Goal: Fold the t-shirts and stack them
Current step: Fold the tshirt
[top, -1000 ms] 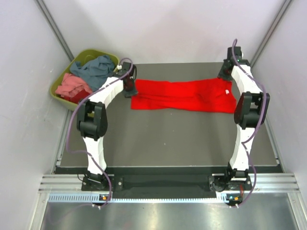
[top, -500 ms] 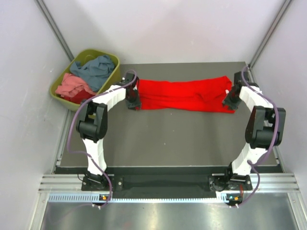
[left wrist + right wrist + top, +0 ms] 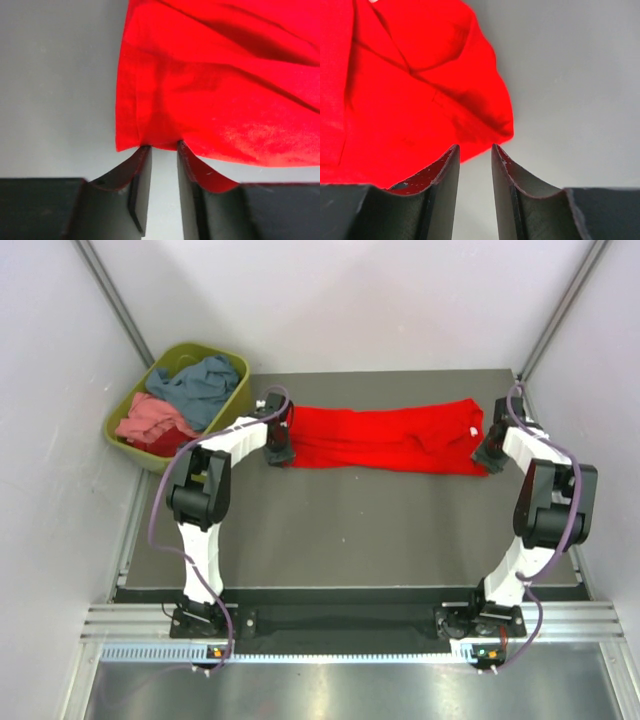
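A bright red t-shirt (image 3: 385, 438) lies folded into a long band across the back of the table, its white neck label (image 3: 473, 432) near the right end. My left gripper (image 3: 278, 452) stands low at the band's left front corner. In the left wrist view the jaws (image 3: 162, 146) are open a narrow gap, their tips touching the red hem (image 3: 200, 100), with bare table between them. My right gripper (image 3: 487, 456) is at the right front corner. In the right wrist view it (image 3: 475, 146) is open, and the shirt's corner (image 3: 420, 90) reaches just to its tips.
An olive-green tub (image 3: 240, 388) stands off the table's back left corner, holding a blue-grey shirt (image 3: 200, 380), a salmon pink one (image 3: 150, 418) and a darker red one (image 3: 160, 443). Grey walls close in on both sides. The dark table (image 3: 350, 530) stretches towards the arm bases.
My right gripper came forward from the back right corner down to the shirt's right front corner. My left gripper moved forward to the left front corner. The shirt's left end lies about as wide as before.
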Action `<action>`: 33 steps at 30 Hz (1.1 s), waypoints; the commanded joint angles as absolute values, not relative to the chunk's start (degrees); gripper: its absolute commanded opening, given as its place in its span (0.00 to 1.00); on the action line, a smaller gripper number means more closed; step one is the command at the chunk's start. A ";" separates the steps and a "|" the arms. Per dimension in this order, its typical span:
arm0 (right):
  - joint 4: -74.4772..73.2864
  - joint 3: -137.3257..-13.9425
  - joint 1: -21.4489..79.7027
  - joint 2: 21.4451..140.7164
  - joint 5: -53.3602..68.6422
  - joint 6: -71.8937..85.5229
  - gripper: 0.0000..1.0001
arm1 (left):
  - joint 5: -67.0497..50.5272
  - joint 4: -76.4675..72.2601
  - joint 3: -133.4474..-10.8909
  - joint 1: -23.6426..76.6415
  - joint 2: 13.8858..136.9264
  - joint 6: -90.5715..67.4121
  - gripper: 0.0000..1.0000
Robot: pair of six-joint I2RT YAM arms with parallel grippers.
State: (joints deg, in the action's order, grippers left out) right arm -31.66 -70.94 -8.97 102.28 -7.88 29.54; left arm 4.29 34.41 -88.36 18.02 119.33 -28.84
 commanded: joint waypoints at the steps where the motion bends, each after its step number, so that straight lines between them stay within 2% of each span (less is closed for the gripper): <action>1: -27.77 -72.07 -10.19 105.11 -10.63 27.78 0.33 | 6.77 34.72 -89.82 17.84 121.82 -28.48 0.30; 2: -27.60 -72.51 -10.28 106.51 -10.55 27.69 0.32 | 6.85 34.98 -89.91 17.84 122.16 -28.30 0.17; 4: -27.60 -72.86 -10.55 107.92 -11.16 27.33 0.27 | 7.12 35.85 -90.44 17.84 122.34 -28.04 0.04; 6: -27.42 -73.04 -10.55 108.19 -12.30 26.90 0.19 | 8.17 37.69 -90.96 17.84 122.08 -27.95 0.00; 8: -27.33 -73.12 -10.72 108.02 -13.96 26.55 0.00 | 8.87 38.67 -90.97 17.84 120.68 -27.77 0.00; 13: -27.95 -72.07 -10.90 105.39 -18.01 26.19 0.00 | 12.73 40.86 -89.47 17.93 116.37 -26.72 0.00; 28: -28.03 -68.73 -10.72 102.13 -15.13 25.67 0.00 | 13.88 43.32 -86.03 18.02 115.05 -26.54 0.00; 29: -28.65 -69.86 -10.64 102.13 -14.68 25.49 0.00 | 14.50 44.37 -86.65 18.02 115.05 -26.54 0.04; 30: -30.48 -70.57 -10.46 101.95 -14.59 25.23 0.00 | 15.55 46.12 -87.62 18.10 114.87 -26.63 0.15; 33: -32.25 -73.12 -9.67 100.46 -13.02 25.22 0.11 | 16.52 48.51 -92.45 18.11 113.91 -26.19 0.29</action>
State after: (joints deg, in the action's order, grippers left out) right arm -30.59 -69.12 -10.17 104.97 -14.74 26.02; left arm 12.84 43.07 -87.74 18.26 117.36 -26.89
